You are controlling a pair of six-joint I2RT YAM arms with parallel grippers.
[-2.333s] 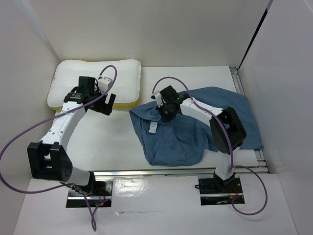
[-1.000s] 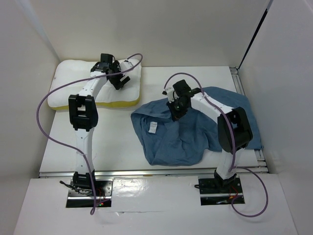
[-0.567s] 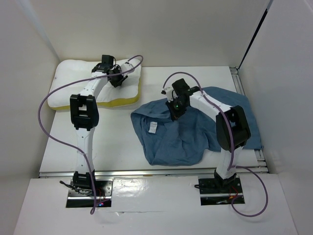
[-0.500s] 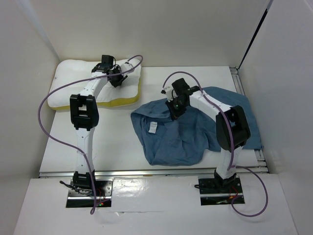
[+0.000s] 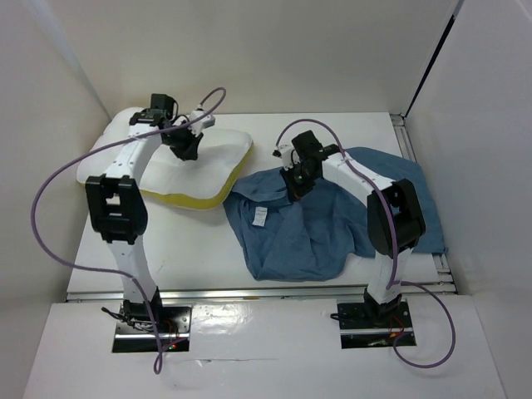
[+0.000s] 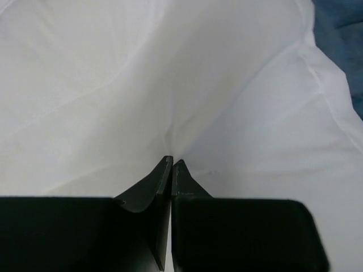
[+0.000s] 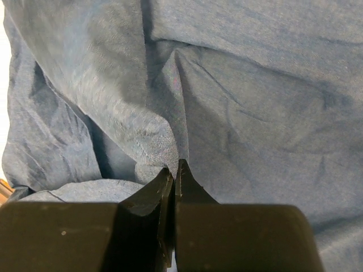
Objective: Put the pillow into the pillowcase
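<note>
We see a white surface [image 5: 179, 245] boxed in by plain white walls [image 5: 283, 58]. Just left of the pillowcase [image 5: 307, 237] sits the pillow [image 5: 212, 166], its cloth pinched in our closed left pincer [image 6: 171, 163]. Our right pincer [image 7: 173, 167] is clamped on the pillowcase's far fold. The pillowcase's small white tag [image 5: 260, 217] is too small to read.

On the table [image 5: 187, 249], the pillow [image 5: 212, 162] lies just left of the pillowcase [image 5: 307, 233].
</note>
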